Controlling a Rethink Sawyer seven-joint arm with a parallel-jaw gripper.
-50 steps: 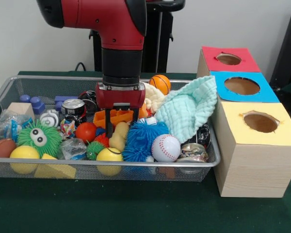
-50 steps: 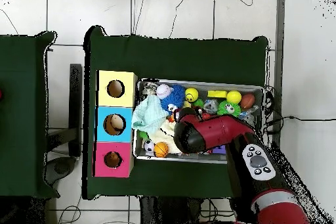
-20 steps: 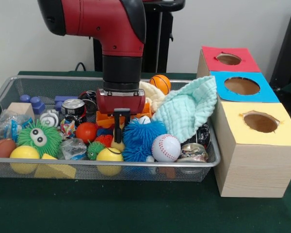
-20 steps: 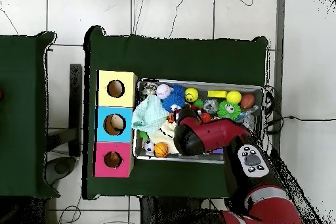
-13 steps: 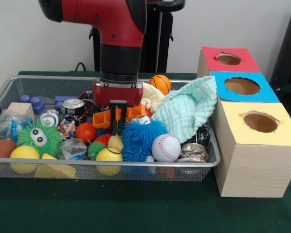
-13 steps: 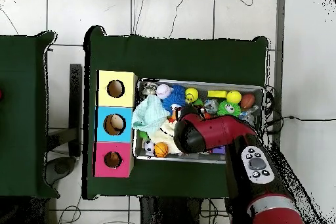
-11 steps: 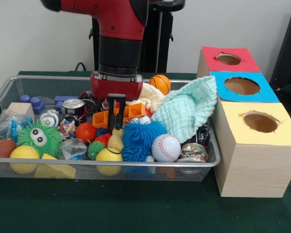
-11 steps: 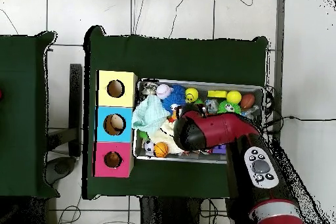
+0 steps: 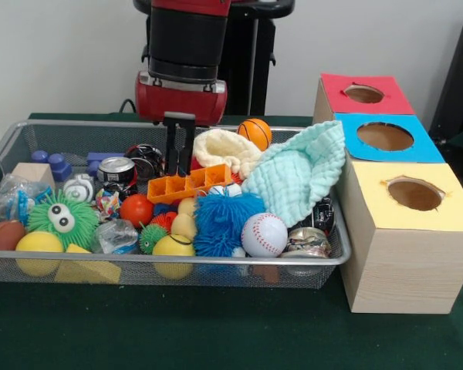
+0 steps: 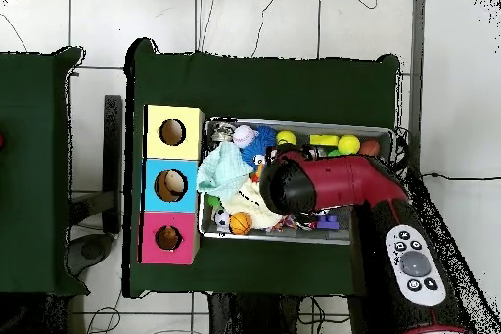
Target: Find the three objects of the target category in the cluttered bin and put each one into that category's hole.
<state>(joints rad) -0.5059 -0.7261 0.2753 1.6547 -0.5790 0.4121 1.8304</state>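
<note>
Presently the fingers (image 9: 179, 166) hang above the middle of the wire bin (image 9: 177, 260), drawn together into one narrow dark bar with nothing seen between them; judged empty. Tips sit just over the orange tray (image 9: 189, 185), with the pale yellow squash-shaped toy (image 9: 184, 225) lower down and nearer the camera, wedged against the blue spiky ball (image 9: 220, 220). The target category cannot be read from the views; ball-like candidates include the baseball (image 9: 264, 234) at the near rim and the small basketball (image 9: 255, 132) at the far rim. The three holes, red (image 9: 363, 94), blue (image 9: 385, 136) and yellow (image 9: 414, 193), are in the boxes standing on the counter (image 9: 216, 331) just beside the bin. Judgement: the step in hand is another pick; open wide before descending; come straight down over the piece's widest part, not its sloping neck; choose a piece with free space on two sides, since the spiky ball crowds the squash toy; keep clear of the mint cloth (image 9: 297, 177), which could snag; check for a real hold before travelling to a hole.
</note>
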